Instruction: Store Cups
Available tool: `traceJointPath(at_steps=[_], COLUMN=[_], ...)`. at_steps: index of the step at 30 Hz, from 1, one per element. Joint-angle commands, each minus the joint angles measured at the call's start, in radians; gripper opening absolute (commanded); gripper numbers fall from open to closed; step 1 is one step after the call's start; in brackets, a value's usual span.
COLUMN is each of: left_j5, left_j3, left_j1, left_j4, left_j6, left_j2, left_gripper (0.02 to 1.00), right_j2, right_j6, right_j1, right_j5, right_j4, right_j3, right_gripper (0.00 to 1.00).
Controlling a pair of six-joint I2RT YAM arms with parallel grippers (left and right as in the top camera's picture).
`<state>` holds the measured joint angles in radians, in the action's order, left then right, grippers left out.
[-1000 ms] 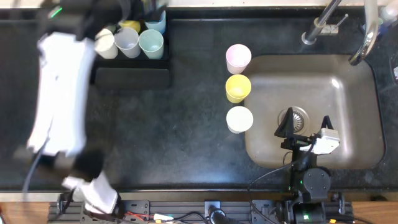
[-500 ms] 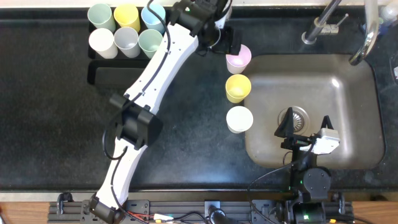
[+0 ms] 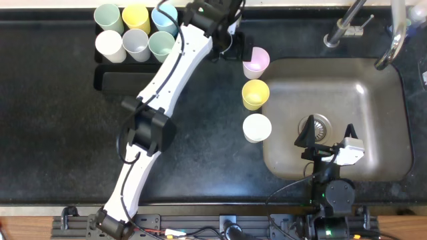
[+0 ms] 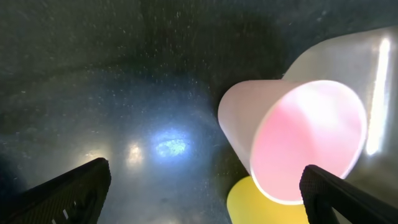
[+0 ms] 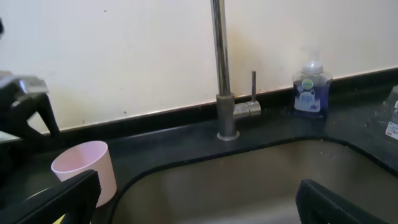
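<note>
**Left gripper**: the fingers are spread wide and hold nothing. The pink cup lies ahead in the open gap between them, untouched, with the rim of the yellow cup just beyond it. From above, the left gripper sits just beside the pink cup at the back of the counter. One second earlier this arm was a blur over the rack at the far left. Half a second earlier it had already swung across to the pink cup, and since then it has only shifted slightly. This suggests that the trip to the rack is finished and a new approach has begun, with the grasp not yet made. **Right gripper**: the fingers are likewise spread and empty. It is parked over the sink, unchanged across all three moments. **Count:** nine cups in all.

- Six stand in the rack, in two rows of three, and its front section is vacant.
- Three wait in a line on the counter along the sink's left rim: pink, yellow and white. None of them has been displaced.

The scene also holds one faucet and one soap dispenser.
</note>
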<state>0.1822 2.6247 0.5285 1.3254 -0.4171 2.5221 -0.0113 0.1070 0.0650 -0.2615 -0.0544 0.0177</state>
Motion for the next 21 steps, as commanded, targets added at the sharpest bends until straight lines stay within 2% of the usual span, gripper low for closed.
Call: traceJointPath(at_steps=[1,21], left_j5=[-0.031,-0.03], left_j3=[0.021,0.02], left_j1=[0.022,0.032], left_j4=[0.005,0.014], left_j6=[-0.011,-0.012], left_j2=[0.008,0.058], left_gripper=[1.0,1.0], right_j2=[0.008,0.008], right_j6=[-0.002,-0.002], right_j1=[-0.006,-0.006], right_j5=[0.002,0.002], right_j4=[0.003,0.003], right_j3=[-0.013,-0.013], right_gripper=[0.998,0.996])
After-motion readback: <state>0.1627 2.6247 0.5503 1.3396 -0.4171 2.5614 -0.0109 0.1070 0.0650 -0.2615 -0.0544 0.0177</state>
